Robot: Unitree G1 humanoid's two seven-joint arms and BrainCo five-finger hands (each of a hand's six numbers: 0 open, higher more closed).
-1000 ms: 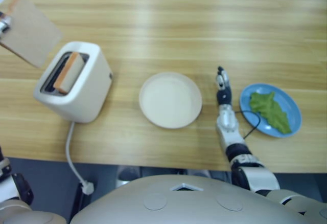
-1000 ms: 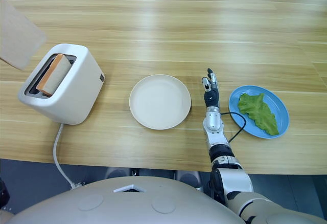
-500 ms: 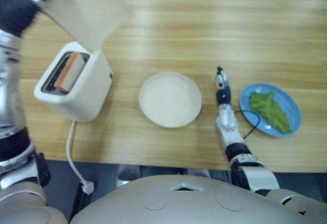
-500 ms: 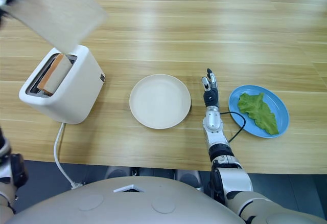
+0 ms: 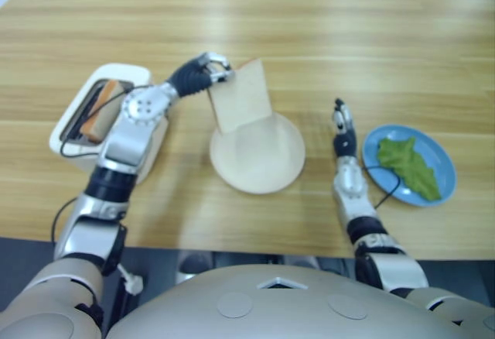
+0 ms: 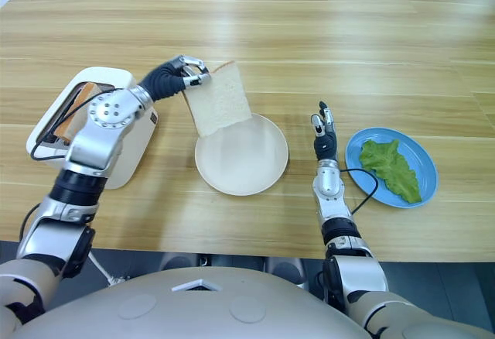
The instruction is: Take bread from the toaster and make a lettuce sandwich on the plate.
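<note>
Right eye view: left hand [image 6: 179,73] w/ bread [image 6: 219,99] hides plate [image 6: 247,172] rim.

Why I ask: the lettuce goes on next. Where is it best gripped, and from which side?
Likely its left end, pinched from above: the lettuce lies flat and long on the blue plate, and that end is nearest the right hand, just left of the plate.

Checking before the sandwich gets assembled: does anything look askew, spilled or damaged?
Nothing spilled or damaged. Only the bread slice hangs tilted in the left hand over the far rim of the plate, not yet laid down.
</note>
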